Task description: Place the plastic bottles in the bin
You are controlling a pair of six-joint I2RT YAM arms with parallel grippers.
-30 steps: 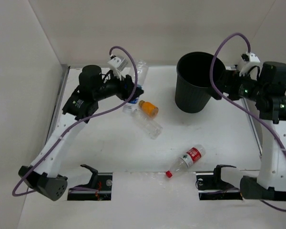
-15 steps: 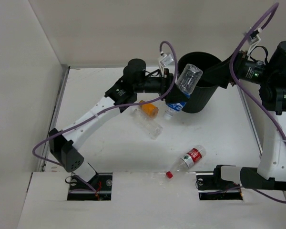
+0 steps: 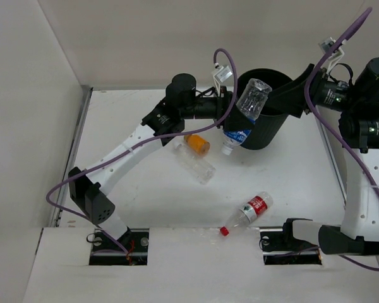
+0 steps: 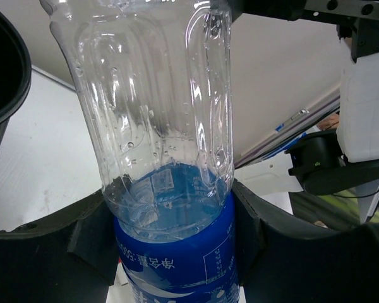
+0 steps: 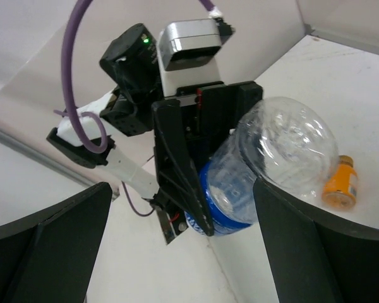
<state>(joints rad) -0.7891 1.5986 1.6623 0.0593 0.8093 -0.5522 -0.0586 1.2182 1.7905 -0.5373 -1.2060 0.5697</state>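
While the blue-label bottle (image 3: 243, 112) hangs cap-down at the bin's (image 3: 265, 136) 9 o'clock rim, the left gripper's (image 3: 230, 117) clamped round its label; right gripper (image 5: 183, 246) gapes wide at the bin's 3 o'clock, orange bottle (image 3: 197, 144) lies at 8 o'clock

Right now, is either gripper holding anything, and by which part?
The left gripper holds the blue-label bottle around its blue label band, cap end down. The right gripper is open, holding nothing.
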